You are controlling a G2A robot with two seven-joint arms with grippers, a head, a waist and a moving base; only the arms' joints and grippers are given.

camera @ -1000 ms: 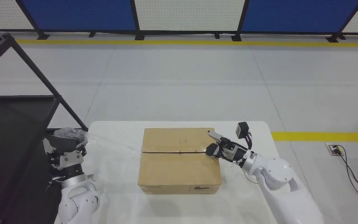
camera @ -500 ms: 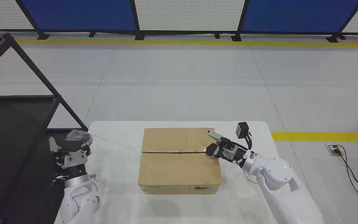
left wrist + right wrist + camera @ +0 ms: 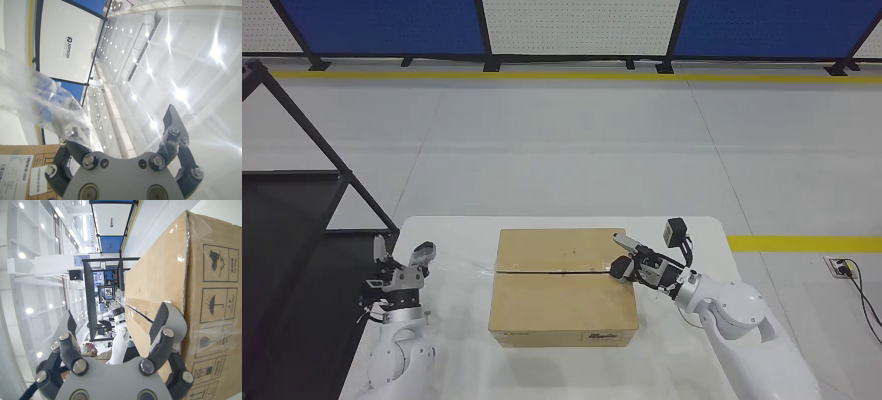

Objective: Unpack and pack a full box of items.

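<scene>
Brown cardboard forms the closed rectangular box, which sits mid-way across the white desk. Its flaps are shut, so the contents cannot be determined. The centre seam follows the box's long axis, running left to right.

The right end effector is at the right end of the seam, with its jaws spread and nothing gripped. The left end effector stands clear of the box's left end, also with its jaws spread. A clear crumpled tape strip clings to one of its fingers and trails toward the seam.

The right arm is nearer the flaps and is probably the better placed to lift one.
</scene>
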